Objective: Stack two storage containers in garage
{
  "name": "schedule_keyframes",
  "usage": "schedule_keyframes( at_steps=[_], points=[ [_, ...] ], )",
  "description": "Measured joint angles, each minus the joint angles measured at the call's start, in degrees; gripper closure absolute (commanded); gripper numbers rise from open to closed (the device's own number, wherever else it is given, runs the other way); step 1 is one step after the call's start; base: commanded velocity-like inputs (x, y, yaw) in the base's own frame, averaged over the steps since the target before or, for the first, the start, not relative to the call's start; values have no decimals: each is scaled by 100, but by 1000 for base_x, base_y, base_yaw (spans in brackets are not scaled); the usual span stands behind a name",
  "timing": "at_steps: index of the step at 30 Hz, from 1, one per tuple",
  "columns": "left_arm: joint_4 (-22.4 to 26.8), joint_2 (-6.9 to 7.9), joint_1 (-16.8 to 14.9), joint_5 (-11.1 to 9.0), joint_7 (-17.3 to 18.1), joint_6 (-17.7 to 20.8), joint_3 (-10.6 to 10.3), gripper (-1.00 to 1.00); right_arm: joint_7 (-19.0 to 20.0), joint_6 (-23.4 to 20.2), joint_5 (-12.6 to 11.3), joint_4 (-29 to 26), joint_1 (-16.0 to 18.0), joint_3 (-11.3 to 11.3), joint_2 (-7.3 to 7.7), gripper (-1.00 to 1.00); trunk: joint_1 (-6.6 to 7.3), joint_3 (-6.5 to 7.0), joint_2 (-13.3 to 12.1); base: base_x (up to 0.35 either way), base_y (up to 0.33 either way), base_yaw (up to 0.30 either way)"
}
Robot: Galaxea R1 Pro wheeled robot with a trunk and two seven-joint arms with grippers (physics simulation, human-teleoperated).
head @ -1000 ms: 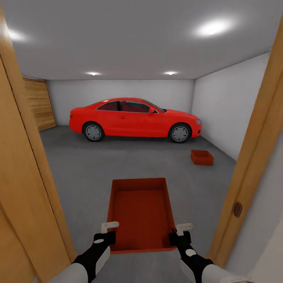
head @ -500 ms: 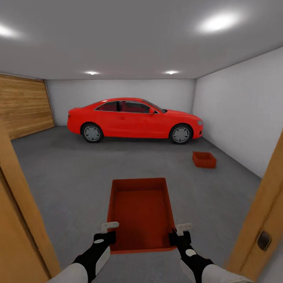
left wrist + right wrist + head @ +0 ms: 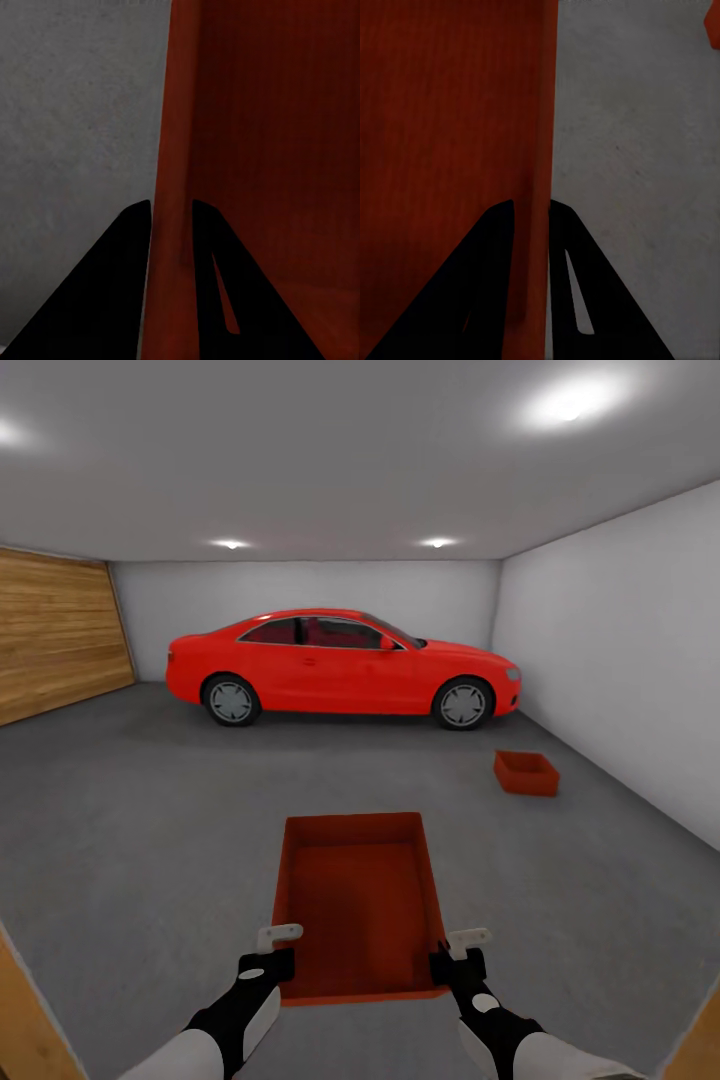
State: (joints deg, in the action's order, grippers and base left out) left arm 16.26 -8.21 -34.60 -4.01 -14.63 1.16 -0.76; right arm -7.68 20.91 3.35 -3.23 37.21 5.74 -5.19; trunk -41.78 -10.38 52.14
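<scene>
I hold an orange-red open-top storage container (image 3: 358,900) out in front of me above the garage's dark grey concrete floor (image 3: 150,820). My left gripper (image 3: 274,952) is shut on its left side wall (image 3: 171,150) near the near corner. Over on the other side, my right gripper (image 3: 458,955) is shut on the right wall (image 3: 540,135). A second, alike storage container (image 3: 526,772) rests on the floor at the right, near the white wall. It also peeks in at a corner of the right wrist view (image 3: 712,22).
A red car (image 3: 340,665) is parked across the back of the garage. A slatted wooden door (image 3: 55,630) covers the left wall and a white wall (image 3: 620,660) runs along the right. Wooden door-frame edges (image 3: 20,1020) sit at the lower corners. Open concrete lies ahead.
The camera has moved forward through the doorway: the wooden door frame has slid out to the picture's corners and the garage opens up. The held container and both grippers keep their places.
</scene>
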Motion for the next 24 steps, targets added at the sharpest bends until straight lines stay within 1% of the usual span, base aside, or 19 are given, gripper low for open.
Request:
schedule_keyframes(
  at_steps=[24],
  points=[
    [-8, 0, 0, 0, 1, -9, 3, 100, -1, 1, -4, 0, 0, 8, 0, 100, 0, 0, 0, 321, 0, 0]
  ],
)
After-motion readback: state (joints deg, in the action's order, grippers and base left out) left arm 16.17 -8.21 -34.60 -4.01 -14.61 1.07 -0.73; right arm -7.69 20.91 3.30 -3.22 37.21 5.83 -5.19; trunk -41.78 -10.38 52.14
